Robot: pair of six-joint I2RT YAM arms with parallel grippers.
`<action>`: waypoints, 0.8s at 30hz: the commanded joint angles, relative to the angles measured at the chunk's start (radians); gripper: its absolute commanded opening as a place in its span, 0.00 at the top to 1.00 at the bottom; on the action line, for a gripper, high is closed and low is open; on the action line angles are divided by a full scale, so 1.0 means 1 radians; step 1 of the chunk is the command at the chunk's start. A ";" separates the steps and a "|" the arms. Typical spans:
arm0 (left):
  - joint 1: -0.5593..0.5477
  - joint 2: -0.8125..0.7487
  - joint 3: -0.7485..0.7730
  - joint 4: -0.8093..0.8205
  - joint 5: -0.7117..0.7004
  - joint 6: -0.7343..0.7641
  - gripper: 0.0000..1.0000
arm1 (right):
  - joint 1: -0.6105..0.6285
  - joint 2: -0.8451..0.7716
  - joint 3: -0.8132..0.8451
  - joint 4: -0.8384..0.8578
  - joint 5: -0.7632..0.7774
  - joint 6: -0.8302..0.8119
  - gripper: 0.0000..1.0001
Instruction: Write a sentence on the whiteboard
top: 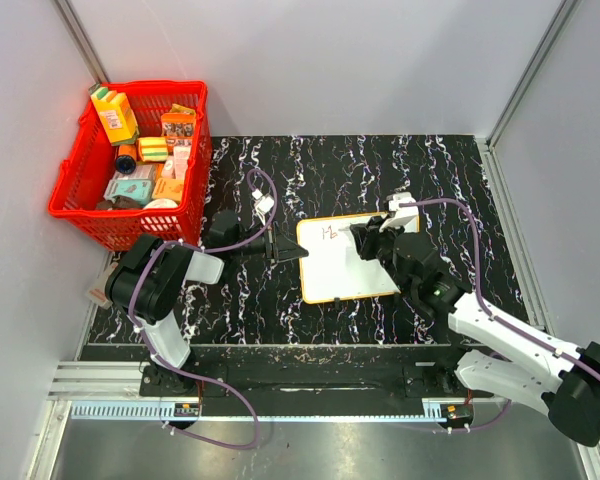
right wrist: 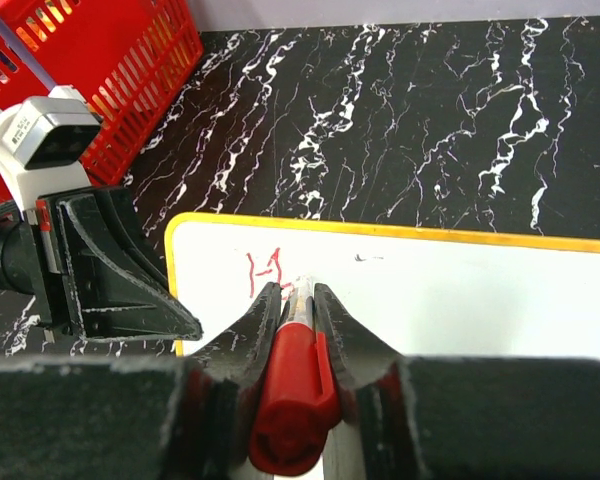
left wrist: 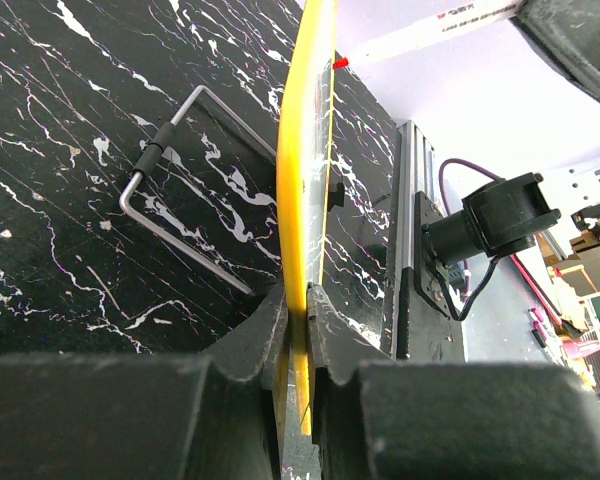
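Top view: your small flat white whiteboard (top: 345, 262) with orange-yellow rim stands at a slant mid-table above the black marbled tabletop (top: 250, 300), left gripper (top: 292, 250) at its left edge, likely to stop sliding. Left wrist: jaws narrow, pinching that rim. Right wrist: right gripper (right wrist: 298, 292) clamps a red plastic marker (right wrist: 290, 390), tip seemingly on the board beside the sentence (right wrist: 265, 272), barely begun.

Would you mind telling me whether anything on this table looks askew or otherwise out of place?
Only mildly: the small white orange-rimmed whiteboard stands rotated against the black marbled table's edges, its left rim clamped by the left gripper. The right gripper holds a red marker on it. Nothing looks spilled or damaged.
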 commanded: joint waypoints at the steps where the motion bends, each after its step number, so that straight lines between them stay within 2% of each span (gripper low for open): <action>1: -0.004 0.003 0.002 0.090 0.017 0.035 1.00 | -0.005 -0.024 -0.015 0.036 -0.007 0.020 1.00; 13: -0.004 0.003 0.003 0.090 0.020 0.033 1.00 | -0.005 -0.049 -0.023 0.033 0.024 0.019 1.00; 24: -0.004 0.003 0.003 0.091 0.020 0.033 1.00 | -0.007 0.000 -0.030 0.042 0.033 0.028 1.00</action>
